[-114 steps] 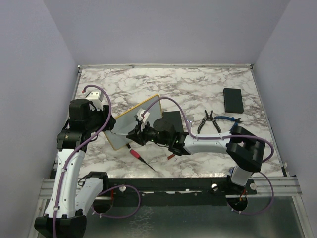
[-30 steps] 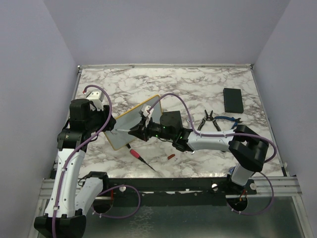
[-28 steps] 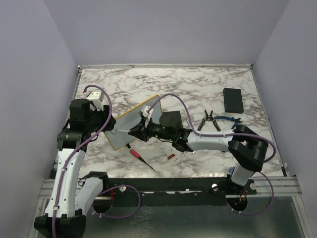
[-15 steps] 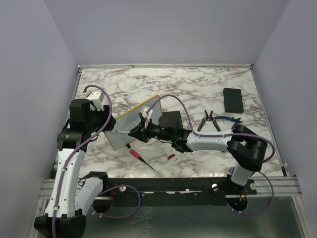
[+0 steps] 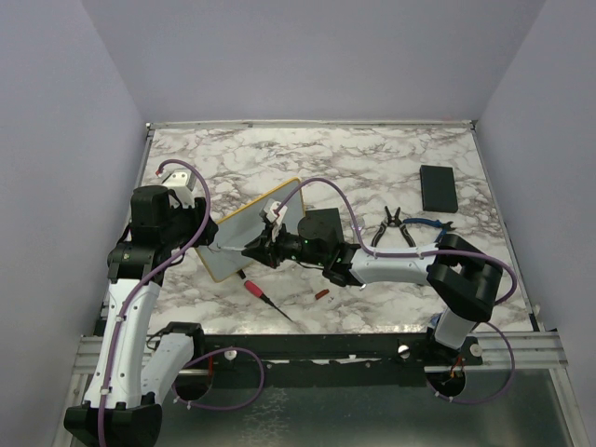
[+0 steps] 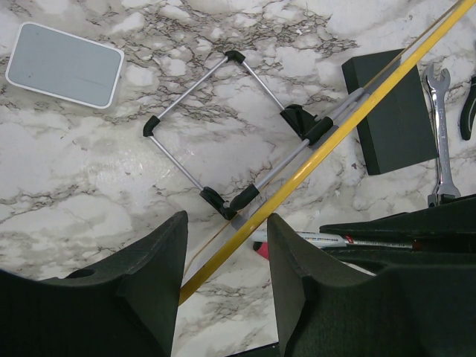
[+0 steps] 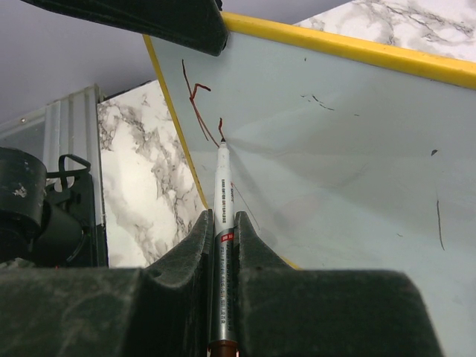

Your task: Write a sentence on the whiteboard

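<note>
Right wrist: right fingers (image 7: pixel 178 297) clamp marker (image 7: pixel 223 223), tip on whiteboard (image 7: pixel 335 149) (left fingers (image 6: pixel 149 282) hold edge).

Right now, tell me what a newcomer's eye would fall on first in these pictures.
The yellow-framed whiteboard, held tilted off the marble table at left-centre, its edge clamped between the left arm's fingers. Next, the marker pinched in the right arm's fingers, its tip on the board's face beside a few red strokes near the frame. Pliers and a wrench lie to the right.
</note>
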`<action>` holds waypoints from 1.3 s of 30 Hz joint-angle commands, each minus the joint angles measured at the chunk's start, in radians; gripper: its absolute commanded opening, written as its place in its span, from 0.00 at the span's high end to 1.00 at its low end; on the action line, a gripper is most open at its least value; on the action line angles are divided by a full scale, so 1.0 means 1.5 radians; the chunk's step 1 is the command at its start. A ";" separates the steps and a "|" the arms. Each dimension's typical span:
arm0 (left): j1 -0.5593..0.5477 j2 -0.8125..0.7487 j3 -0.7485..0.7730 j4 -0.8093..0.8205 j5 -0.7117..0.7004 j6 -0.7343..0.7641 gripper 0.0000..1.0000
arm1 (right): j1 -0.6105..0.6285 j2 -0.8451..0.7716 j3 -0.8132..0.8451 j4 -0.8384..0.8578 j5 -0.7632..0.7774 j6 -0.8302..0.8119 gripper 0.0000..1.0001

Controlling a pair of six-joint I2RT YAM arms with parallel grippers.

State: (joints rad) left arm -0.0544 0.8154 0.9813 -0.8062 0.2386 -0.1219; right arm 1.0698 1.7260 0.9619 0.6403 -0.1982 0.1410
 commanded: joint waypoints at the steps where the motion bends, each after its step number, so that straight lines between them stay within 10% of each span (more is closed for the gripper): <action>1: -0.003 -0.006 0.008 -0.015 0.000 0.002 0.53 | 0.000 0.017 -0.009 -0.014 0.024 0.001 0.99; 39: -0.004 -0.007 0.006 -0.015 0.004 0.001 0.53 | 0.012 -0.044 0.001 0.007 0.018 -0.014 0.99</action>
State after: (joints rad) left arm -0.0547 0.8150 0.9813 -0.8062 0.2390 -0.1219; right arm 1.0809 1.6318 0.9298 0.6411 -0.1944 0.1341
